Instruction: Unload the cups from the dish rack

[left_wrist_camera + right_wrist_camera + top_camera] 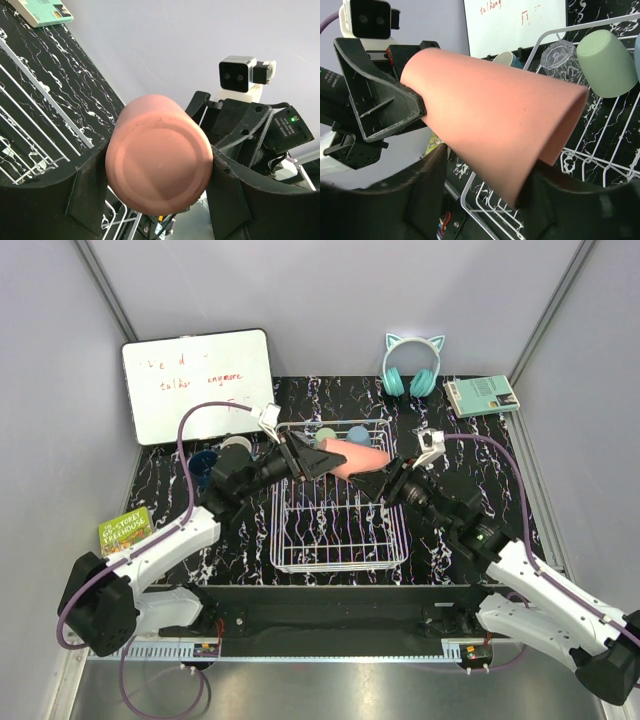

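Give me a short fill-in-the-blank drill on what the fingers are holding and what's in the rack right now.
1. The cup gripped by the left fingers, with the right fingers closing on it, is ____ in colour.
2. It lies on its side above the dish rack, its open mouth toward the ____ arm.
3. At the rack's far end stand a light-blue cup and a ____ one.
Missing words: salmon-pink; right; green.

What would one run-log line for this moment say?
pink cup: sideways above dish rack | left claw: grips base | right claw: closing on open end
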You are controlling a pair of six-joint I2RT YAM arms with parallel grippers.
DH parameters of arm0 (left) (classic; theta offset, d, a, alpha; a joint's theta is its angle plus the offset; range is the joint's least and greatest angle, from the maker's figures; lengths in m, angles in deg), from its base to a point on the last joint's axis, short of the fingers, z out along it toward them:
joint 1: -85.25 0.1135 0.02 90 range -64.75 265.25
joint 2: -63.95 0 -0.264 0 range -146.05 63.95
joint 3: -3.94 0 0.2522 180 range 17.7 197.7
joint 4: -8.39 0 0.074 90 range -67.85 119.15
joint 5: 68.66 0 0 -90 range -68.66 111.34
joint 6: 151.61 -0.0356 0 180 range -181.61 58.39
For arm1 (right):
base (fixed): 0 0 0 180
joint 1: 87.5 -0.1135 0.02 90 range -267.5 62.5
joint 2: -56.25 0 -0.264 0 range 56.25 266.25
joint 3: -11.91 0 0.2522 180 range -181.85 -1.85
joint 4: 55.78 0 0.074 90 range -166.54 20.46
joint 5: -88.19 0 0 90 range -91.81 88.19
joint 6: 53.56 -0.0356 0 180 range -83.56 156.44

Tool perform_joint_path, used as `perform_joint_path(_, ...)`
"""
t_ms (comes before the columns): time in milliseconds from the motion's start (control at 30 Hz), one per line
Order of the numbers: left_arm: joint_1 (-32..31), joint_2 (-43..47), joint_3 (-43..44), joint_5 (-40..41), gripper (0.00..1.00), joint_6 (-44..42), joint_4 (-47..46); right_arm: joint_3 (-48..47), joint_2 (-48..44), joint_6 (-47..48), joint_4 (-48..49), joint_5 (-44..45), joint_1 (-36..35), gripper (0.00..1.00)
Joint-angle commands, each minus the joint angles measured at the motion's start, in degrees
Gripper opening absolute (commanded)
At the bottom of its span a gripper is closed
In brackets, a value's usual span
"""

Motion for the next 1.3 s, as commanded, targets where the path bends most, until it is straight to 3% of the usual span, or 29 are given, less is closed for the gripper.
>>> perform_joint_path(0,-0.44,-1.28,0.17,-5.00,0.00,1.99,-7.07,-1.06,1.97,-0.29,5.02,-2.30,-0.24,0.51)
perform_joint_path(33,-0.53,-1.72,0.00,-5.26,0.00,2.17,-6.99,-0.98,2.58,-0.29,5.28,-2.91,-0.32,0.47)
perform_joint_path(100,-0.62,-2.34,0.09,-5.62,0.00,2.26,-6.81,-1.06,3.12,-0.55,5.37,-3.70,-0.24,0.28)
perform_joint_path(133,-0.79,-2.52,0.09,-5.62,0.00,2.17,-6.64,-0.98,3.21,-0.64,5.28,-3.80,-0.24,0.18)
perform_joint_path(167,-0.80,-2.61,0.00,-5.62,0.00,2.08,-6.37,-0.89,3.21,-0.73,5.02,-3.71,-0.32,0.00)
perform_joint_path(300,-0.71,-1.99,0.44,-5.09,0.00,0.33,-1.91,-0.45,1.98,-0.82,2.83,-2.14,-0.15,0.00)
perform_joint_path(400,-0.71,-0.76,1.40,-3.95,0.29,-2.22,2.22,-0.19,-0.21,-0.47,-0.15,0.32,-0.24,0.00)
perform_joint_path(433,-0.62,-0.41,1.84,-3.51,0.56,-3.44,3.29,-0.27,-1.61,-0.29,-1.04,0.86,-0.24,0.00)
perform_joint_path(533,-0.53,1.34,3.25,-0.27,0.82,-6.08,9.26,-0.18,-4.95,0.50,-3.68,3.67,-0.24,0.00)
perform_joint_path(667,-0.10,3.19,4.74,3.87,0.92,-7.94,14.71,-0.53,-8.04,1.47,-9.04,6.31,-0.32,0.00)
perform_joint_path(867,1.49,5.12,5.27,9.84,0.96,-7.85,20.68,-2.29,-10.15,1.91,-14.31,10.96,-0.24,0.00)
perform_joint_path(933,1.84,5.74,5.79,13.88,0.96,-7.76,23.23,-4.22,-9.02,1.56,-19.65,16.75,-0.15,0.00)
perform_joint_path(1133,1.93,7.59,8.43,25.75,0.95,-8.02,36.24,-16.16,0.82,-0.55,-36.09,34.59,-0.24,0.00)
perform_joint_path(1267,1.93,6.71,12.29,30.67,0.93,-8.29,46.52,-31.33,11.36,-2.66,-46.99,43.65,1.42,0.00)
